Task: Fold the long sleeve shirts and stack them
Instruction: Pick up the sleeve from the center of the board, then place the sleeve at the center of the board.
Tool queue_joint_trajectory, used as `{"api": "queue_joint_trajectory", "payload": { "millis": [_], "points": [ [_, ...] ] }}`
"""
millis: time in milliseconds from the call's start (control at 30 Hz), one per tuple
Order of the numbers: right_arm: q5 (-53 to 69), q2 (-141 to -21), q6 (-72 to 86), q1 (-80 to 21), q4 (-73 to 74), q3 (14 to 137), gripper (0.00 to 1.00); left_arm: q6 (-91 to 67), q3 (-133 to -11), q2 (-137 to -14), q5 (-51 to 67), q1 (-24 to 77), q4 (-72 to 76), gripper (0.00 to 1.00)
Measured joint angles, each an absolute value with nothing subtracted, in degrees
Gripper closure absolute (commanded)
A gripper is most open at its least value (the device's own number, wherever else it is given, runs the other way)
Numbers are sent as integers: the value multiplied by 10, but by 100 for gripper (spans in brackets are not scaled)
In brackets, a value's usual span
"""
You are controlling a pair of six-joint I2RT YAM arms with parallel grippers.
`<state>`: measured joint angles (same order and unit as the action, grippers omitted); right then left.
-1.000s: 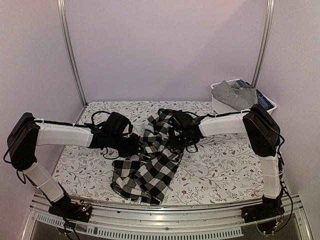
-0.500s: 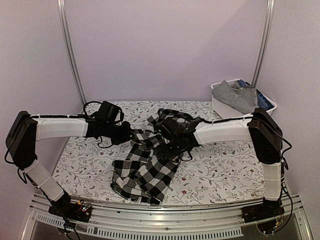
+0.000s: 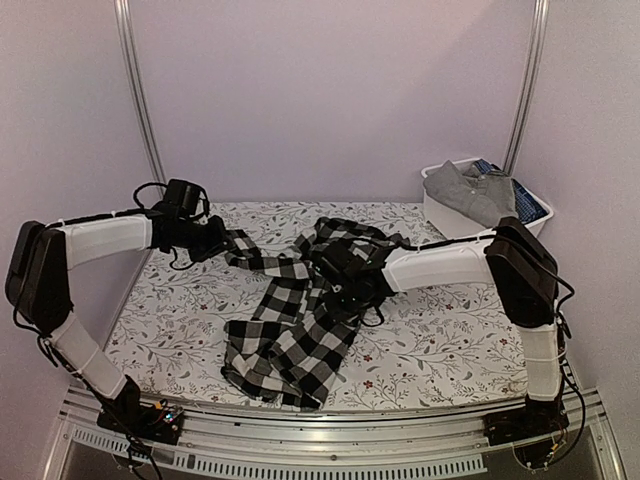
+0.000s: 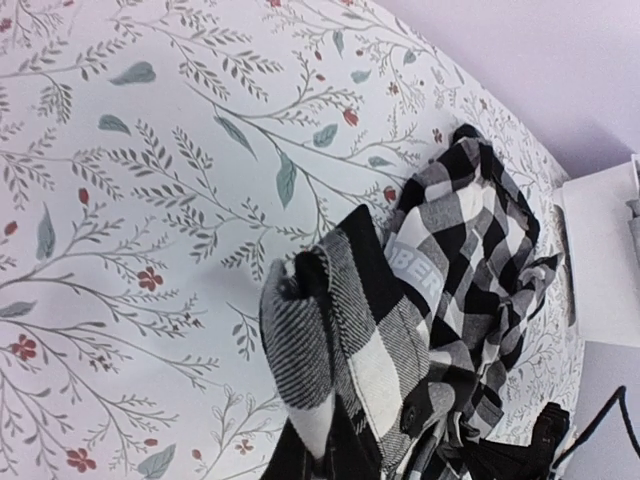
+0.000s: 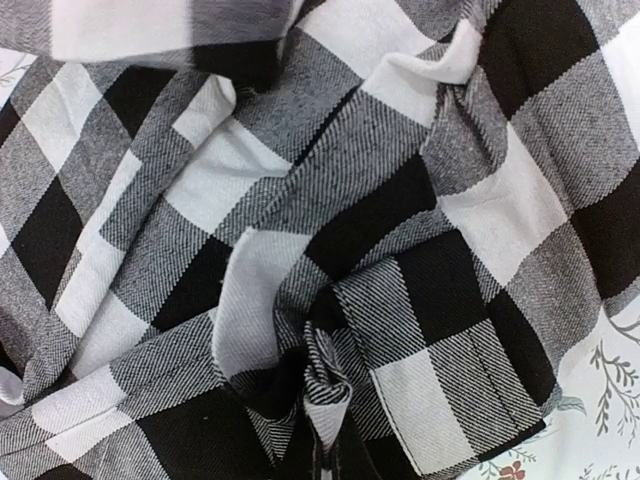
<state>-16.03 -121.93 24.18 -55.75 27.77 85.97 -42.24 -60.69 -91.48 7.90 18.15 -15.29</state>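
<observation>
A black-and-white checked long sleeve shirt (image 3: 296, 328) lies crumpled in the middle of the floral table. My left gripper (image 3: 224, 244) is shut on one end of it, and a band of cloth stretches from there toward the heap. In the left wrist view the checked cloth (image 4: 345, 345) bunches over the left gripper (image 4: 322, 452). My right gripper (image 3: 347, 290) is pressed into the heap's upper right part, shut on a pinched fold. The right wrist view is filled by checked cloth (image 5: 330, 190) gathered into the right gripper (image 5: 335, 445).
A white bin (image 3: 439, 211) stands at the back right with a grey shirt (image 3: 463, 190) and a dark blue patterned one (image 3: 499, 172) in it. The floral table cover (image 3: 170, 330) runs to metal rails at the near edge. Purple walls close in on three sides.
My left gripper has drawn its end of the shirt leftward and back, stretching the cloth out. My right gripper has shut on a fold of the heap.
</observation>
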Motion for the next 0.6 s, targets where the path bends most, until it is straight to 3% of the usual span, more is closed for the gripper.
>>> {"api": "queue_joint_trajectory", "payload": {
  "millis": [233,600],
  "points": [
    [-206,-1172,242,-531,322,849,100,-371,-693,-923,69,70,-178,100],
    [-324,-1002,233,-372,401,812,100,-265,-959,-1068,32,-42,-259,100]
  ]
}}
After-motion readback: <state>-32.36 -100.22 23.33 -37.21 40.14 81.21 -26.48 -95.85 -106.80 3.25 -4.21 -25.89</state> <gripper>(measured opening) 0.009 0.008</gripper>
